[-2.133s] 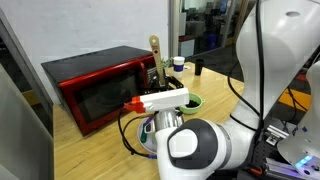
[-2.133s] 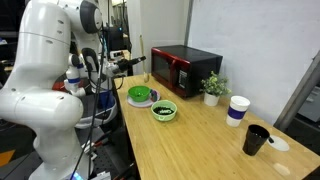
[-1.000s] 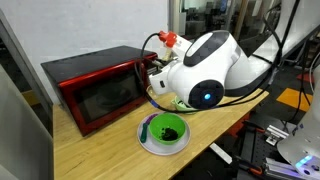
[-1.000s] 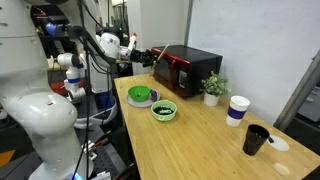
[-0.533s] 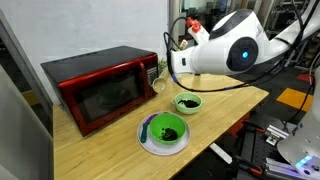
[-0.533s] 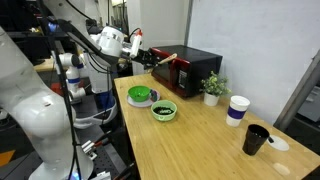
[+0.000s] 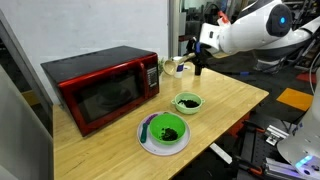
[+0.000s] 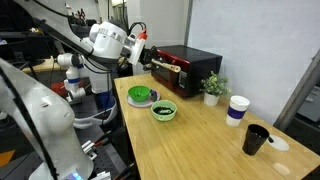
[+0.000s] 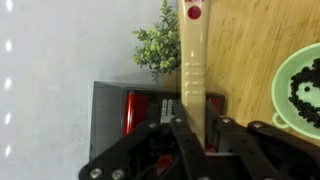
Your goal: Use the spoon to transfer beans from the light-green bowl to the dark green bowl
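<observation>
Beans (image 7: 186,101) are seen as a dark mass inside the light-green bowl (image 7: 196,105), and a second dark heap is seen inside the dark green bowl (image 7: 152,128).

Both bowls are carried by a wooden tabletop (image 7: 90,150), which is also shown in the wrist view. The white robot arm (image 7: 250,25) is raised above the far end of the tabletop and is well apart from both bowls. A red microwave (image 7: 100,85) is placed against the wall, and in an exterior view (image 8: 188,68) it is found just behind the raised end of the arm.

The dark green bowl is set on a white plate (image 7: 146,146). The light-green bowl is placed on the bare wood just beside that plate, on the side towards the arm. A small potted plant (image 8: 211,87) is stood beside the microwave. A white cup (image 8: 238,110) and a black cup (image 8: 257,140) are kept further along the tabletop, well apart from the bowls.

The spoon (image 9: 193,60), a pale wooden one with a red mark near its far end, is held in the air and is touching neither bowl. The jaws are pressed against its handle from both sides, so the spoon is pinched between them.
</observation>
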Controlling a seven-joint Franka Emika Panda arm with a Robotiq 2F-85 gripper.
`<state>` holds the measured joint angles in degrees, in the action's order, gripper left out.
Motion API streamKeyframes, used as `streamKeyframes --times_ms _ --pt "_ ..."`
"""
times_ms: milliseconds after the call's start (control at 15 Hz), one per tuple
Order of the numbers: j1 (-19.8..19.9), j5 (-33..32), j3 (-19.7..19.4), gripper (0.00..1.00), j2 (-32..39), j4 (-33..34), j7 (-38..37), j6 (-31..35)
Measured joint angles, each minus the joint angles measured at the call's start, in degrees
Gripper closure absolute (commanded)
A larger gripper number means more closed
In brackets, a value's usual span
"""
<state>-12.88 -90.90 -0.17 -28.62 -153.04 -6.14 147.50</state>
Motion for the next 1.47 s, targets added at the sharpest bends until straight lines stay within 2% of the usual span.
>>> streamKeyframes --times_ms 533,800,1000,1200,1267,1467 --pt "1.32 0.65 -13.77 0.94 -6.73 -4.3 -11.72 8.75" --pt "1.31 4.47 -21.4 0.94 -5.95 -4.94 -11.17 11.32" --pt "0.94 11.37 -26.69 0.94 -3.77 -4.89 -6.07 12.37" --pt "3.36 25.04 -27.22 0.94 -0.38 -4.8 4.05 15.88" --pt "2.59 29.41 -28.22 0.94 0.71 -4.61 7.79 16.08" --pt "-4.34 41.81 -34.42 0.94 2.62 -3.5 18.45 14.18"
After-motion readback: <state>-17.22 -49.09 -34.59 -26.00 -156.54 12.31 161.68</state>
